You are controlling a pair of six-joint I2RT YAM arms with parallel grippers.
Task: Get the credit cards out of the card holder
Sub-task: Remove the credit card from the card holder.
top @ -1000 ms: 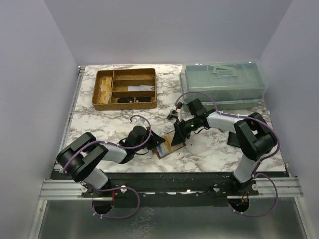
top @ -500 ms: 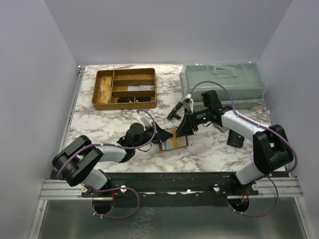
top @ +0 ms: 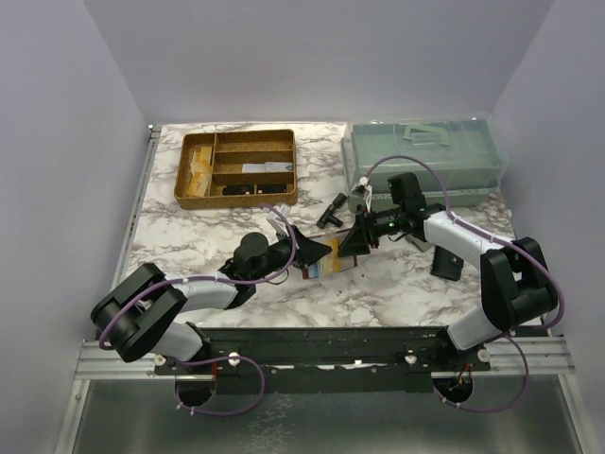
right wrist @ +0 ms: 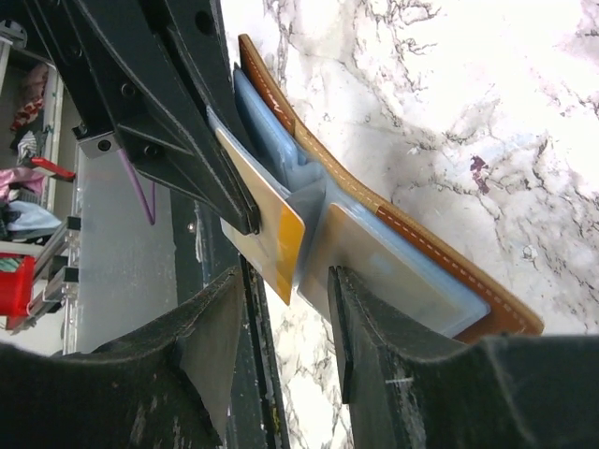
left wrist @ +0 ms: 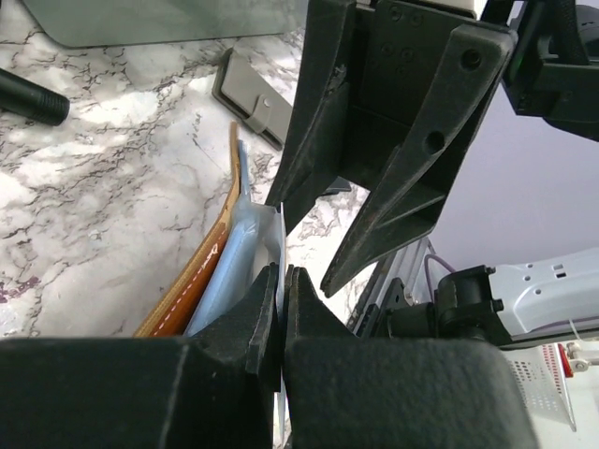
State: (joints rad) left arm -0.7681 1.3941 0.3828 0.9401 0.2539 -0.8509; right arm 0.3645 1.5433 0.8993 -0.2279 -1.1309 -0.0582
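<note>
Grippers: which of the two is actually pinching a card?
The left gripper, clamped shut on the yellow-orange card. The right gripper only stands open around that card's corner.

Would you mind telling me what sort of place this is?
Probably a robotics lab test cell: a marble-patterned table boxed in by plain lilac walls, the left arm and right arm bolted to a metal rail, and staged props like a divided tray and clear lidded bin.

Setting: robotics lab test cell. Evidence: white-and-black robot arms bolted to an aluminium rail at the near edge, loose purple cables, white marble-patterned tabletop boxed in by plain lilac panels left, right, far.
</note>
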